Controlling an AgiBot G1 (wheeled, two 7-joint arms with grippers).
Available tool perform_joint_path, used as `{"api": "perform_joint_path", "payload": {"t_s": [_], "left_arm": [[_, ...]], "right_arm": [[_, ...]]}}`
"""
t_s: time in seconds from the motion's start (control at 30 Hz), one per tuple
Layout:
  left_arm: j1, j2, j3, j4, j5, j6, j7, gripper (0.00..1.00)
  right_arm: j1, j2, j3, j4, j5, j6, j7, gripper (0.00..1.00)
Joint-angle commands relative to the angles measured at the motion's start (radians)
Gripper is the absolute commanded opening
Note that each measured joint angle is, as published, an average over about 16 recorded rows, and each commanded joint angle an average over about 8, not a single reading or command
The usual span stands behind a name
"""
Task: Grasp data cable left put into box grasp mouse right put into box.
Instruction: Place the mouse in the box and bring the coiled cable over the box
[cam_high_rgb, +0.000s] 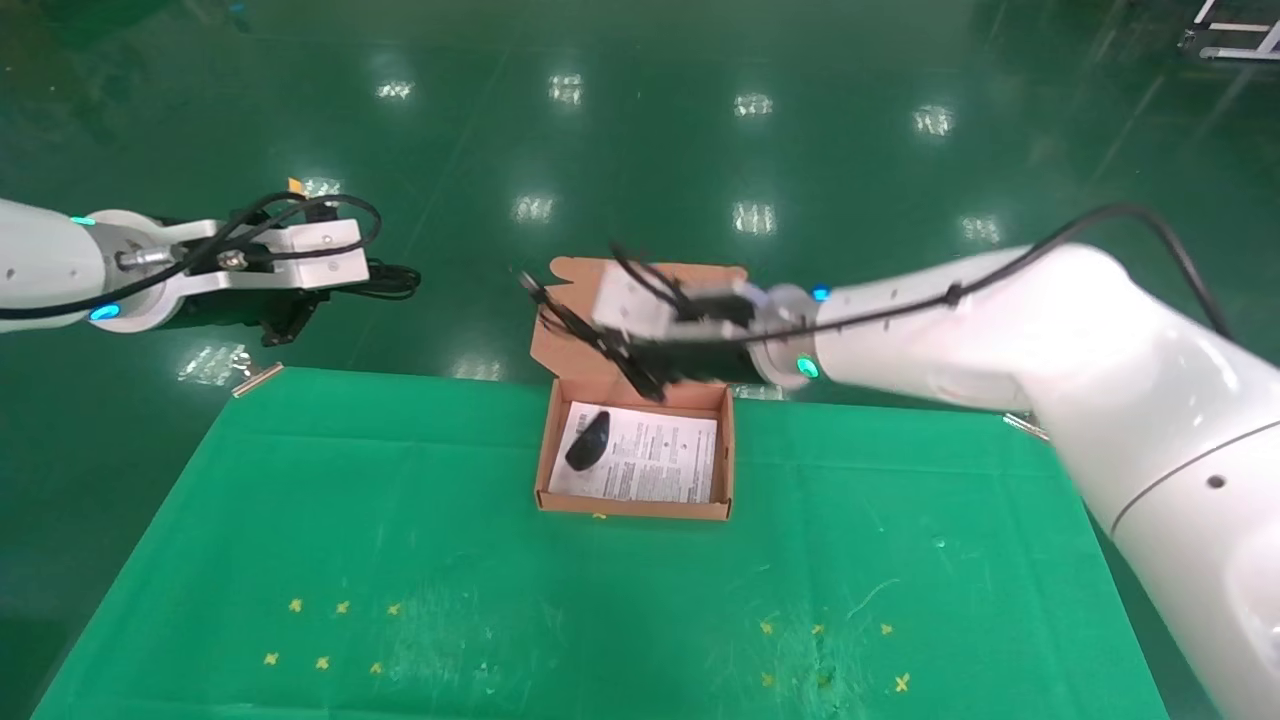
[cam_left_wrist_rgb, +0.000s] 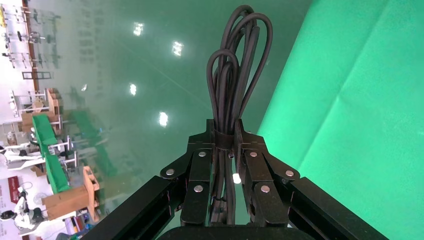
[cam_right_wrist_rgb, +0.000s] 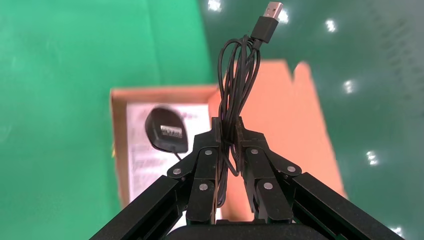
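Right end effector (cam_right_wrist_rgb: 227, 134) pinches the mouse (cam_right_wrist_rgb: 167, 129) cord above the box (cam_high_rgb: 728, 455); left end effector (cam_left_wrist_rgb: 224, 136) clamps the data cable (cam_left_wrist_rgb: 239, 70).

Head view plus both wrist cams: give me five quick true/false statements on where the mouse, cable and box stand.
1. The left pincer is shut on the data cable. True.
2. The data cable already lies in the box. False: it is held by the left pincer off the table's left far corner, away from the box.
3. The mouse hangs by its cord above the box. True.
4. The right pincer is open. False: it is shut on the mouse's cord, over the box.
5. The box lid is closed. False: the flap stands open at the far side.
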Motion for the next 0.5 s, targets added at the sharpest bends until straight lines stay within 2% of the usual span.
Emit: {"api": "perform_joint_path", "payload": {"t_s": [0.03, 0.33, 0.37, 0.5], "left_arm": [[0.001, 0.000, 0.000, -0.003, 0.001, 0.001, -0.002, 0.00], [0.001, -0.001, 0.000, -0.005, 0.003, 0.002, -0.004, 0.00], [0.001, -0.001, 0.000, -0.005, 0.003, 0.002, -0.004, 0.00], [0.002, -0.001, 0.000, -0.005, 0.003, 0.002, -0.004, 0.00]], "right_arm": [[-0.007, 0.000, -0.035, -0.019, -0.001, 0.013, 0.013, 0.00], [-0.020, -0.004, -0.157, -0.026, 0.030, 0.070, -0.006, 0.00], [-0.021, -0.004, -0.172, -0.021, 0.034, 0.076, -0.012, 0.04], [-0.023, -0.004, -0.218, -0.007, 0.046, 0.091, -0.031, 0.54]]}}
